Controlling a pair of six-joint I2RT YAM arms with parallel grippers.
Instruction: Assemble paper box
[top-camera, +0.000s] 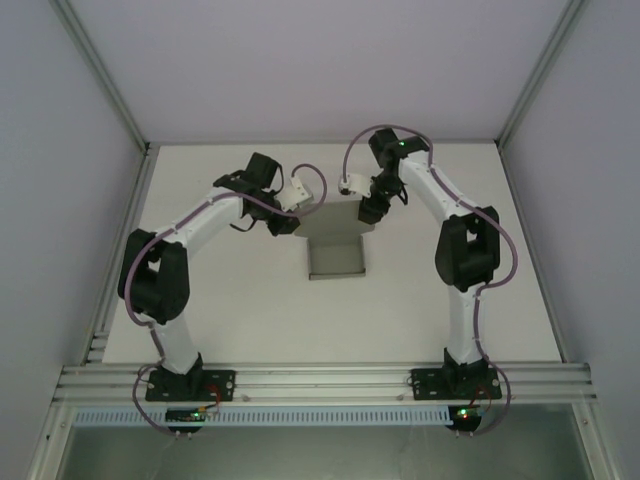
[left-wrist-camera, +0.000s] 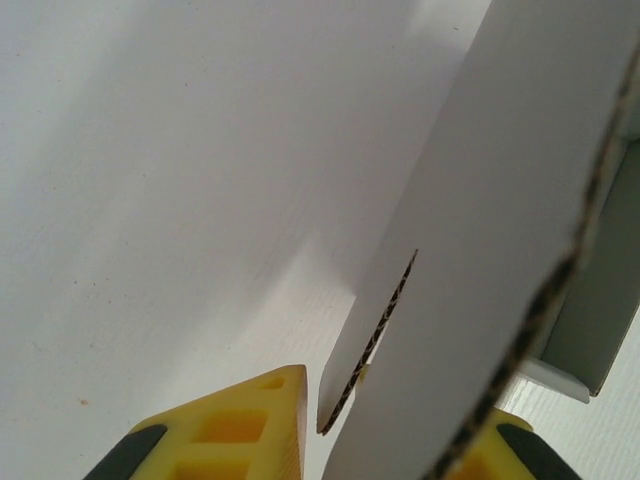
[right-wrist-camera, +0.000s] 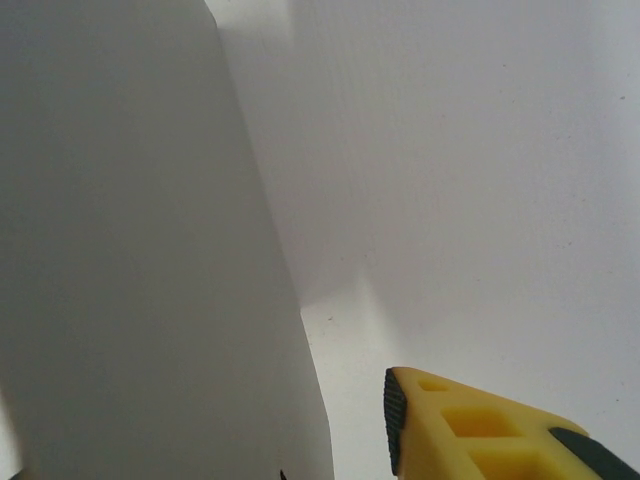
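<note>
The paper box (top-camera: 335, 245) is grey cardboard in the middle of the table, half folded, with a walled tray toward the arms. My left gripper (top-camera: 288, 218) is at its left far corner and my right gripper (top-camera: 371, 208) at its right far corner. In the left wrist view, two raised cardboard panels (left-wrist-camera: 500, 230) stand between the yellow fingers (left-wrist-camera: 235, 430), with a thin gap beside the left finger; the left gripper (left-wrist-camera: 390, 440) is open. In the right wrist view, a tall panel (right-wrist-camera: 130, 260) hides one finger. The other finger (right-wrist-camera: 480, 430) stands apart from it, so the right gripper (right-wrist-camera: 320, 430) is open.
The white table (top-camera: 220, 300) is walled at the left, right and back by pale panels on an aluminium frame (top-camera: 110, 90). A rail (top-camera: 320, 380) with both arm bases runs along the near edge. Both arms arch inward over the table's far half.
</note>
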